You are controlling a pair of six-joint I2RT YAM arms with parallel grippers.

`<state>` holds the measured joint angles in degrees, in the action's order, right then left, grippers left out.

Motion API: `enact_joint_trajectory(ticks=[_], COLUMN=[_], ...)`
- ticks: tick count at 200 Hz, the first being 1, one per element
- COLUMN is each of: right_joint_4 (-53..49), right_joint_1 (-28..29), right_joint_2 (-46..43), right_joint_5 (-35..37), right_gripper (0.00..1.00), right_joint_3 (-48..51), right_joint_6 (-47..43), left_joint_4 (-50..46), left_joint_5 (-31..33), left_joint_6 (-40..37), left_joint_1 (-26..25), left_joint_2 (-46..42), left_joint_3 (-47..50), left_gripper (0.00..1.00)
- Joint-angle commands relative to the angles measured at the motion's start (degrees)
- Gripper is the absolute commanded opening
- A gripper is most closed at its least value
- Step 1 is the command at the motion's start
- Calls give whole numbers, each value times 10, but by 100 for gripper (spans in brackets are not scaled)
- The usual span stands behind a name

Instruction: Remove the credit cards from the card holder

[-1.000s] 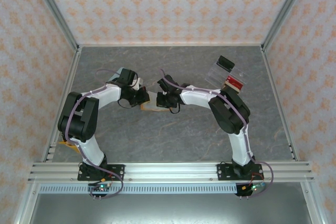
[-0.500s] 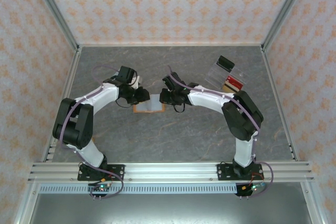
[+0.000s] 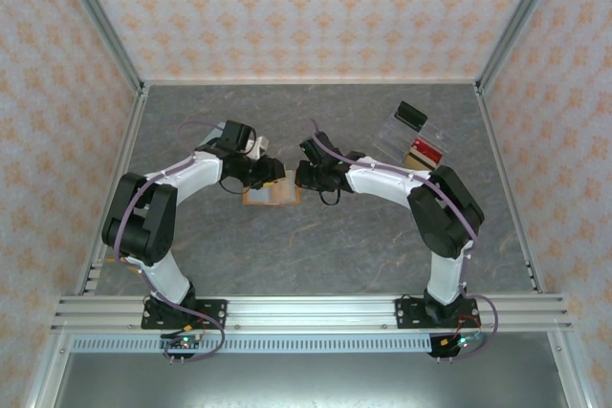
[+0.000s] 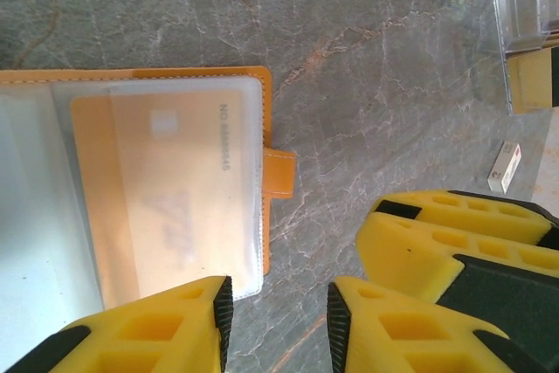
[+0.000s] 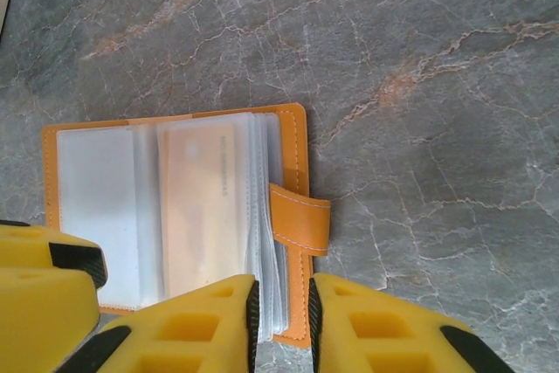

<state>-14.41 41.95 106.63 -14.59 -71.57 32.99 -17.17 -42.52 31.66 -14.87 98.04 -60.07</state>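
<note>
The card holder (image 3: pixel 270 196), an orange folder, lies open and flat on the table between my two grippers. Through its see-through pocket shows a pale card (image 4: pixel 170 194), also seen from the right wrist as a card (image 5: pixel 205 207). My left gripper (image 4: pixel 275 325) is open above the holder's (image 4: pixel 262 85) near right corner, with bare table between its pads. My right gripper (image 5: pixel 281 325) is open by a narrow gap, hovering over the holder's (image 5: pixel 297 155) strap edge without touching it. A red credit card (image 3: pixel 426 152) lies at the back right.
A clear plastic tray (image 3: pixel 397 133) with a black block (image 3: pixel 412 114) beside it stands at the back right, next to the red card. The tray's corner (image 4: pixel 524 6) and a small white slip (image 4: pixel 505 166) show past the right gripper's yellow fingers (image 4: pixel 454 242).
One second ago both grippers were down at the holder on the table. It now lies flat and open on the table, and both grippers have opened and let go.
</note>
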Motion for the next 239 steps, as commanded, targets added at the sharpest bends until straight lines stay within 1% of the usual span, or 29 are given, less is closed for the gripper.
enact_joint_trajectory(ticks=[1, 16, 42, 58, 87, 101, 116, 165, 202, 239], right_joint_4=[5, 1, -12, -23, -46, -50, -47, -56, -35, -25], right_joint_1=[-2, 2, 11, 12, 11, 11, 11, 11, 11, 9], right_joint_2=[-4, 14, 53, 72, 88, 95, 102, 122, 112, 108], right_joint_5=[-18, -37, -59, -56, -38, -41, -51, -66, -87, -103], right_gripper=[24, 24, 22, 21, 22, 23, 23, 23, 19, 19], right_joint_3=[-17, -34, -70, -86, -95, -99, -101, -118, -108, -108], right_joint_6=[-7, -12, -15, -6, -1, -3, -3, -6, -5, -1], left_joint_4=[-19, -20, 12, 24, -2, -13, -12, -12, -14, -14], left_joint_5=[46, 60, 35, 28, 64, 79, 80, 93, 101, 107], left_joint_6=[6, 9, 27, 38, 29, 25, 24, 25, 23, 21], left_joint_1=[16, 25, 26, 27, 26, 26, 26, 26, 26, 26], left_joint_2=[-24, -25, -2, 13, 30, 38, 47, 66, 74, 72], left_joint_3=[5, 16, 28, 28, 17, 14, 16, 21, 28, 37], left_gripper=[37, 36, 28, 24, 20, 18, 16, 14, 12, 12])
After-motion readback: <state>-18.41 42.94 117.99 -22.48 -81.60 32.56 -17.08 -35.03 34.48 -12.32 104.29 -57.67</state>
